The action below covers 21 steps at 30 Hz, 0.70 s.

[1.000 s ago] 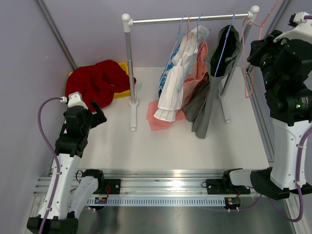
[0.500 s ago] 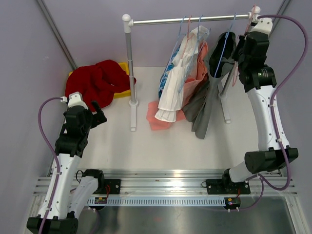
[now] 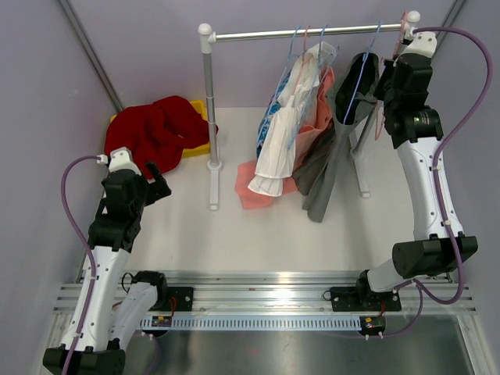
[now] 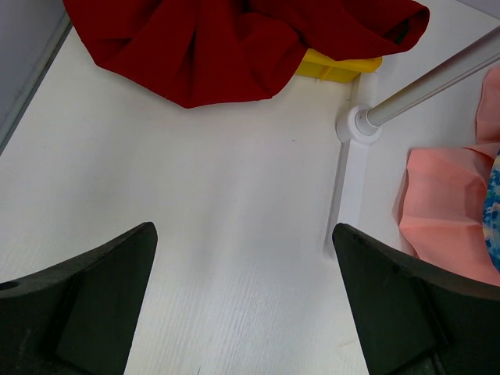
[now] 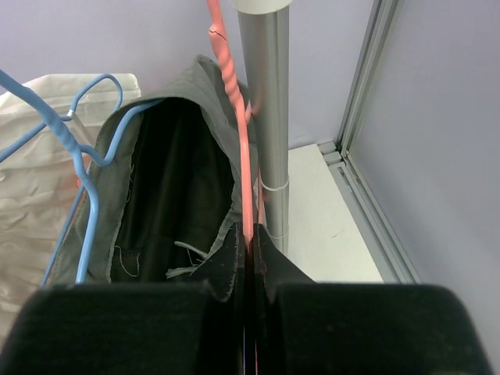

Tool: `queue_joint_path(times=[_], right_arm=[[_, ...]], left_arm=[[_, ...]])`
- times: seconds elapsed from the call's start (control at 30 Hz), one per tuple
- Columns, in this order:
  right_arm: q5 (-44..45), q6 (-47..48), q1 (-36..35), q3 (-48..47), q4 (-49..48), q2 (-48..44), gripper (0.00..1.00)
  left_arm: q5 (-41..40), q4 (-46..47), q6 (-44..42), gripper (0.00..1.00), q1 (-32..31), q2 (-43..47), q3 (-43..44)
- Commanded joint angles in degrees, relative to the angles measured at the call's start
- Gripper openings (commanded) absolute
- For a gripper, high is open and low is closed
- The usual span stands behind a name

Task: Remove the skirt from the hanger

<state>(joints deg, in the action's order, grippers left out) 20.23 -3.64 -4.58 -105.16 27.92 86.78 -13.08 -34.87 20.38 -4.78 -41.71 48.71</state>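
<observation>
One pink hanger [image 5: 241, 156] vanishes into right hand [image 5: 248, 251].

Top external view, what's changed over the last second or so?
The right arm swung from the right edge in toward the rack's right post, then settled. The right end effector is shut on the pink hanger; no new grab or release shows. The left arm, its open left end effector, the hanging clothes and the red cloth stayed put.

Bright, even overhead light; soft shadows; glare on base rail [image 3: 258, 298]; close fingers [image 5: 125, 328] blurred.
</observation>
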Motion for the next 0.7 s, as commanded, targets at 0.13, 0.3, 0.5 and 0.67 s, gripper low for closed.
queue_joint_path(times=[0.13,0.3,0.5,0.67], right_arm=[[1.8,-1.4,2.4,0.0,4.3,0.0,0.0],[0.8,-0.7,2.5,-0.2,4.6,1.8,0.0],[0.6,-1.5,2.5,-4.7,7.8,4.4,0.23],[2.2,-2.2,2.5,-4.1,9.0,3.1,0.92]], left_arm=[[0.4,1.3,-0.9,0.99,-0.2,0.3,0.6],[0.5,1.3,-0.9,0.99,-0.2,0.7,0.4],[0.3,1.3,-1.0,0.99,-0.3,0.6,0.5],[0.5,1.3,-1.0,0.99,-0.3,0.7,0.5]])
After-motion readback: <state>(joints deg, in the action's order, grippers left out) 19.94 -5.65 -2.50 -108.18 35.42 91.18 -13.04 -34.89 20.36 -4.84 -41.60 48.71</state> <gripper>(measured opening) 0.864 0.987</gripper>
